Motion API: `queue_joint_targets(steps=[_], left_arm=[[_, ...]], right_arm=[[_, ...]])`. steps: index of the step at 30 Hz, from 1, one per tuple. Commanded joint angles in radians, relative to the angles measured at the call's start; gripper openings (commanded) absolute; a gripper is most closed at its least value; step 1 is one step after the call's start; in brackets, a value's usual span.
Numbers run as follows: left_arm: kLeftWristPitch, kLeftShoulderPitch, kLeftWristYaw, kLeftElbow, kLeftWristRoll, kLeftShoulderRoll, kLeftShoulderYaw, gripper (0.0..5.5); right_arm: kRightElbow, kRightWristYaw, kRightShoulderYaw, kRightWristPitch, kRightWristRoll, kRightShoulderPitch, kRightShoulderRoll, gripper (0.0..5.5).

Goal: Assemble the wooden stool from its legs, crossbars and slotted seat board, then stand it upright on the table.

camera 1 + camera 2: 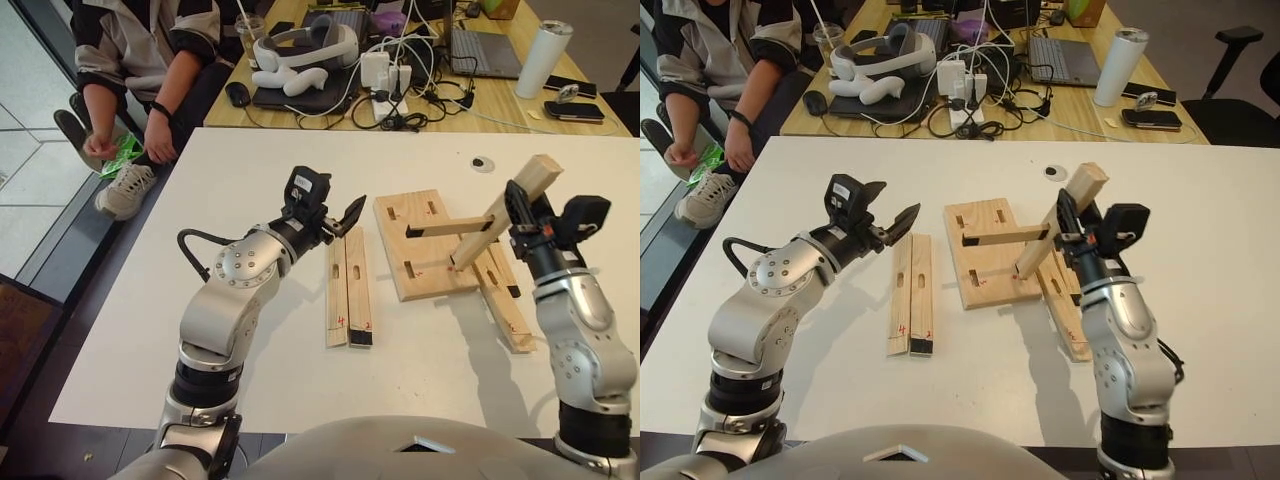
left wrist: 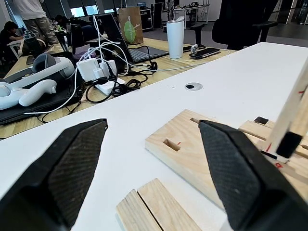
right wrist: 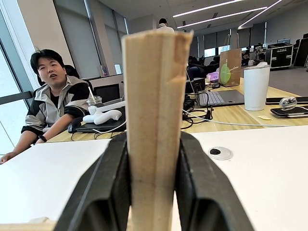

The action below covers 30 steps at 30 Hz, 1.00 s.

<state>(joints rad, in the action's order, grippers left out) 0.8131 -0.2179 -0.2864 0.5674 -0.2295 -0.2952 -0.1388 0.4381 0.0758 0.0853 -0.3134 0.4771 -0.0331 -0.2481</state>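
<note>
Stool leg [image 1: 497,218] with crossbar [image 1: 446,229], tilted over the slotted seat board [image 1: 400,245] on the worktop [image 1: 200,220].
Right gripper [image 1: 516,210] pinches that leg; left gripper [image 1: 343,222], spread, hovers beside the board over two flat legs [image 1: 348,292].

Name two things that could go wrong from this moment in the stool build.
1. The leg in the right gripper is tilted over the board; pressed down like this, it may jam or miss its slot.
2. The board is held only through that leg, with the left gripper open by the two flat legs, so a push might slide it.
</note>
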Motion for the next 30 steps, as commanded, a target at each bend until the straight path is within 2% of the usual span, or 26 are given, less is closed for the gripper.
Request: queue_joint_targets(steps=[1, 5, 10, 16, 20, 22, 26, 30], left_arm=[[0.007, -0.047, -0.019, -0.030, -0.010, 0.002, -0.008, 3.52], [0.012, -0.087, -0.047, -0.049, -0.022, -0.007, -0.008, 3.52], [0.017, -0.120, -0.088, -0.067, -0.038, -0.030, -0.007, 3.52], [0.027, -0.133, -0.107, -0.069, -0.049, -0.041, -0.002, 3.52], [0.050, -0.130, -0.106, -0.058, -0.083, -0.017, 0.020, 3.52], [0.073, -0.149, -0.064, -0.055, -0.160, 0.060, 0.120, 3.52], [0.007, -0.205, 0.183, -0.061, -0.162, 0.223, 0.305, 3.52], [-0.063, -0.184, 0.366, -0.028, -0.091, 0.302, 0.347, 3.52]], right_arm=[[-0.168, -0.005, -0.074, 0.053, -0.112, 0.101, 0.062, 1.00], [-0.369, -0.005, -0.138, 0.186, -0.224, 0.214, 0.135, 1.00], [-0.528, -0.018, -0.180, 0.339, -0.341, 0.264, 0.178, 1.00], [-0.495, -0.008, -0.223, 0.379, -0.399, 0.206, 0.185, 1.00], [-0.421, 0.001, -0.210, 0.342, -0.390, 0.171, 0.167, 1.00], [-0.385, 0.005, -0.199, 0.316, -0.381, 0.151, 0.155, 1.00], [-0.351, -0.005, -0.175, 0.290, -0.374, 0.129, 0.154, 1.00], [-0.328, -0.039, -0.174, 0.319, -0.391, 0.091, 0.190, 1.00]])
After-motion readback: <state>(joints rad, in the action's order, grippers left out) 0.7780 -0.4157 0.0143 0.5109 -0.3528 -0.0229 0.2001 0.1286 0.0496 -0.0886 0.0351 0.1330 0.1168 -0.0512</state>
